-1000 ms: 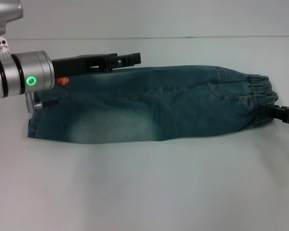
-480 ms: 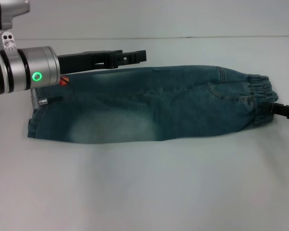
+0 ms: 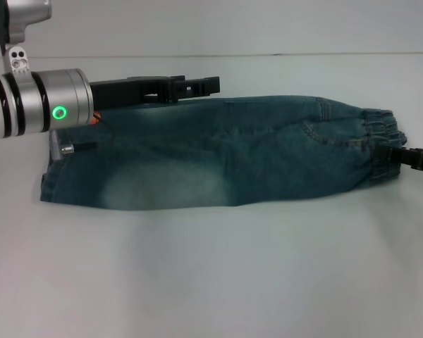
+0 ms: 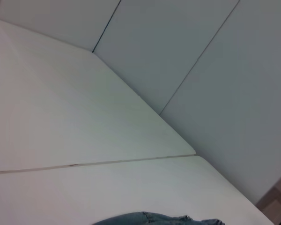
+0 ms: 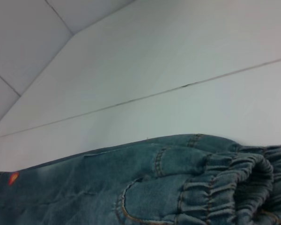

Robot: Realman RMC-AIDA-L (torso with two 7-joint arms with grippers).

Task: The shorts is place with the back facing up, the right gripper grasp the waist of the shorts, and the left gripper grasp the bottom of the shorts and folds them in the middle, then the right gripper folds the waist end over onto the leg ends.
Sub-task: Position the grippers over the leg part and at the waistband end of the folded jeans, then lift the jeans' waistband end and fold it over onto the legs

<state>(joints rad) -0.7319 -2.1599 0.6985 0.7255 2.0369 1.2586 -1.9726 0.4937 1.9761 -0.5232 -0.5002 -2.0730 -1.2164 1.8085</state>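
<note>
Head view, table [image 3: 218, 282]: white surface carrying everything.
Shorts [image 3: 218, 158]: folded lengthwise into a long strip lying flat across the table; waist [image 3: 382, 144] toward the robot's right, leg ends [image 3: 51, 184] toward its left.
Left gripper [image 3: 213, 84]: raised over the strip's far edge, fingers [image 3: 197, 86] wide open, holding no cloth.
Right gripper [image 3: 398, 156]: at the waist's end, touching the gathered band; whether it is clamped cannot be told.
</note>
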